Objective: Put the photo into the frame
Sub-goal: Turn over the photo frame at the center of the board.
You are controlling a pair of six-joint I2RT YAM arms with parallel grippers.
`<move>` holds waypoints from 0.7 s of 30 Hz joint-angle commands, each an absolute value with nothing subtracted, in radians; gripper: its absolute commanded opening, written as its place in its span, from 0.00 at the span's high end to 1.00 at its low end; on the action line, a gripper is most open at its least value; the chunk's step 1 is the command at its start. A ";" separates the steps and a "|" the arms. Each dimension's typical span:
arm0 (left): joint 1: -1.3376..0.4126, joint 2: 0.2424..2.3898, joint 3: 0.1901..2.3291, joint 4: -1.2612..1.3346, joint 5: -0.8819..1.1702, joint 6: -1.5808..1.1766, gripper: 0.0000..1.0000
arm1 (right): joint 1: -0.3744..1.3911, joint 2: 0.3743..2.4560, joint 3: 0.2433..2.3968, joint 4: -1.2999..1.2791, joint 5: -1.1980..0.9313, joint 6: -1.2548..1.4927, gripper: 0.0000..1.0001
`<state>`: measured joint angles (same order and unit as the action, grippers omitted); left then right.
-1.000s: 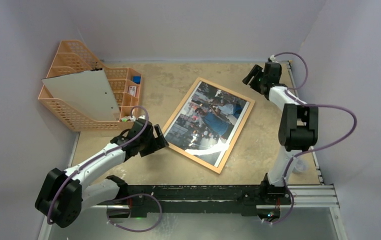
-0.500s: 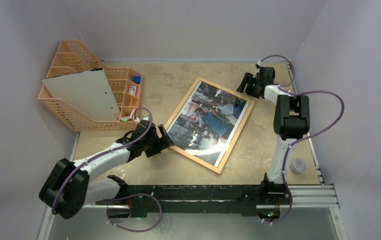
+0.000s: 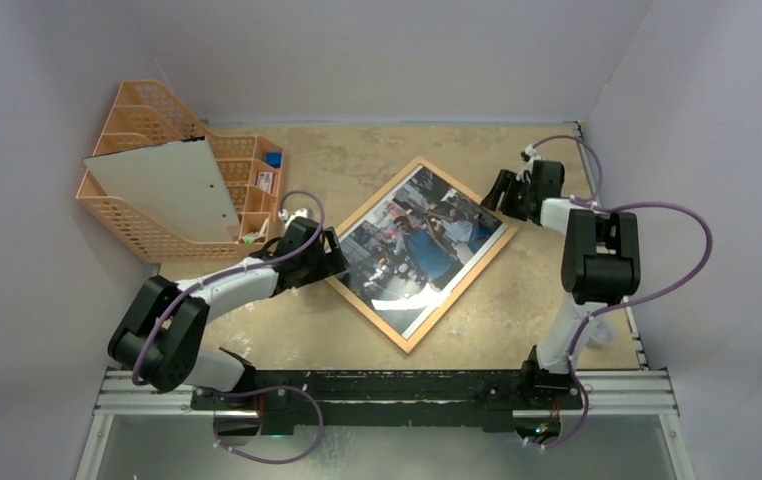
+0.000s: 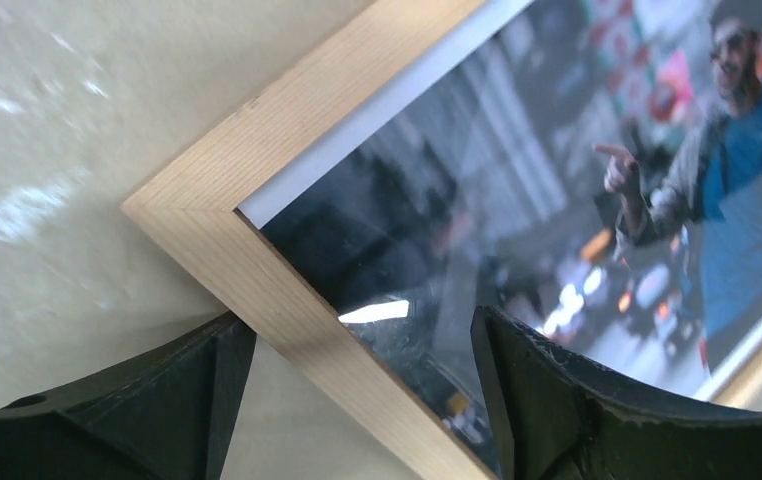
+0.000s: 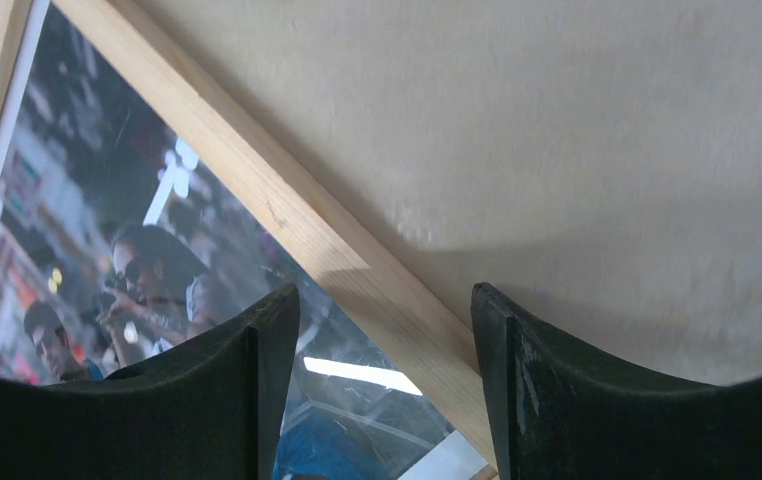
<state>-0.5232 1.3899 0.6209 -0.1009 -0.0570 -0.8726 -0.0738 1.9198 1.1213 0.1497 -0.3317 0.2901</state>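
The frame (image 3: pixel 367 315), thin light wood with a clear pane, lies flat and turned diagonally mid-table. The photo (image 3: pixel 422 248), a street scene with a man in blue, lies inside it under the pane. My left gripper (image 3: pixel 335 262) is at the frame's left corner. In the left wrist view it (image 4: pixel 362 325) is open, its fingers (image 4: pixel 187 400) either side of the wood edge (image 4: pixel 287 300), with the photo (image 4: pixel 577 200) beyond. My right gripper (image 3: pixel 502 195) is at the far right corner. It (image 5: pixel 387 295) is open astride the wood edge (image 5: pixel 287 215) beside the photo (image 5: pixel 107 230).
An orange mesh organizer (image 3: pixel 147 235) stands at the back left with a pale grey sheet (image 3: pixel 172 190) leaning on it. The black mounting rail (image 3: pixel 387 385) runs along the near edge. Walls close in the back and both sides.
The frame with the photo has turned clockwise on the table. My left gripper has moved farther in to the frame's left corner. My right gripper has come nearer, down to the right corner.
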 commanded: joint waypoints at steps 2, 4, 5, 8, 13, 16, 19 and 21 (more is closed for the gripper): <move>-0.510 1.476 0.739 -0.035 -0.108 -0.782 0.17 | -0.037 1.792 0.954 0.125 -0.423 0.389 0.35; -0.503 1.516 0.785 -0.040 -0.107 -0.747 0.17 | -0.037 1.742 0.892 0.139 -0.405 0.426 0.36; -0.502 1.539 0.809 -0.039 -0.100 -0.720 0.17 | -0.037 1.718 0.860 0.144 -0.404 0.444 0.36; -0.501 1.607 0.890 -0.055 -0.088 -0.651 0.17 | -0.036 1.636 0.770 0.160 -0.438 0.478 0.36; -0.500 1.719 1.022 -0.066 -0.050 -0.578 0.17 | -0.035 1.531 0.642 0.155 -0.478 0.512 0.37; -0.500 1.784 1.101 -0.072 -0.049 -0.553 0.17 | -0.035 1.478 0.583 0.168 -0.502 0.534 0.37; -0.500 1.834 1.170 -0.065 -0.058 -0.521 0.17 | -0.034 1.413 0.542 0.191 -0.509 0.550 0.37; -0.499 1.859 1.206 -0.073 -0.065 -0.503 0.17 | -0.034 1.399 0.543 0.174 -0.480 0.548 0.37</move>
